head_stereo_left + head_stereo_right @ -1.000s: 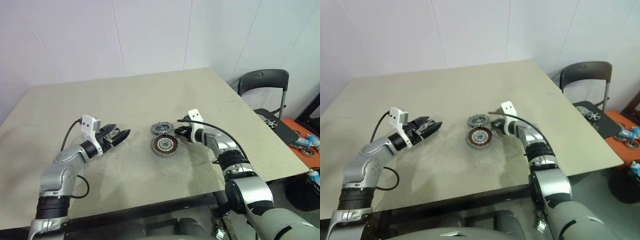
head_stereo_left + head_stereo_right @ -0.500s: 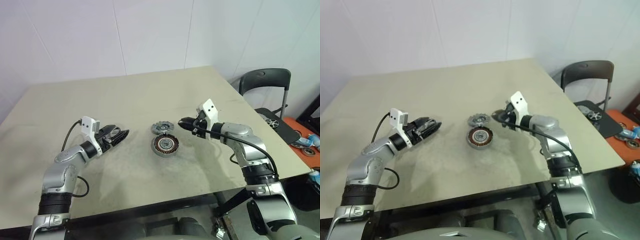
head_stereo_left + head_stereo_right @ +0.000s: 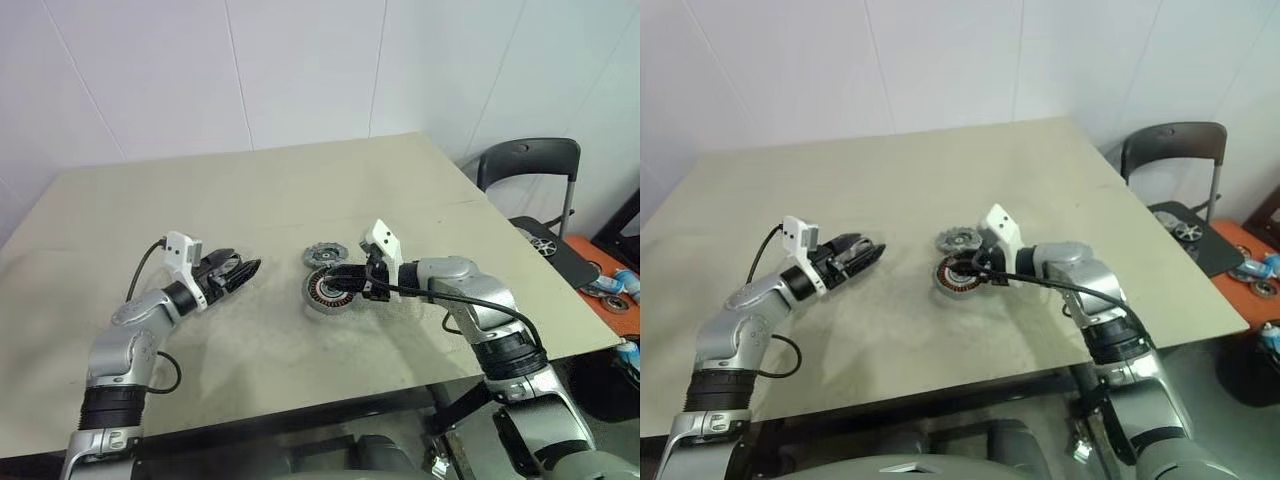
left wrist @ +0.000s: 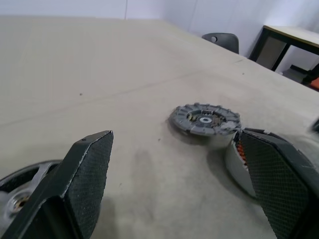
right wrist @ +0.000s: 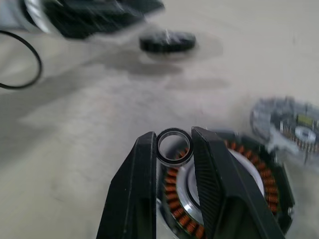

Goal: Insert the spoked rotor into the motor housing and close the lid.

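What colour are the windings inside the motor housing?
Copper-orange, ringing the inside of the grey motor housing; the right wrist view shows them best.

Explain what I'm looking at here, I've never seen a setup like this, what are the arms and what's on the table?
This is a humanoid robot with two arms, each ending in a black two-fingered pincer. Two pictures come from cameras in its head, looking down over a table; the other two come from cameras on its wrists. On the table lie a housing with copper windings, a notched lid just behind it, and a rotor beside the left pincer, which is open and holds nothing. The right pincer grips a small dark ring above the housing.
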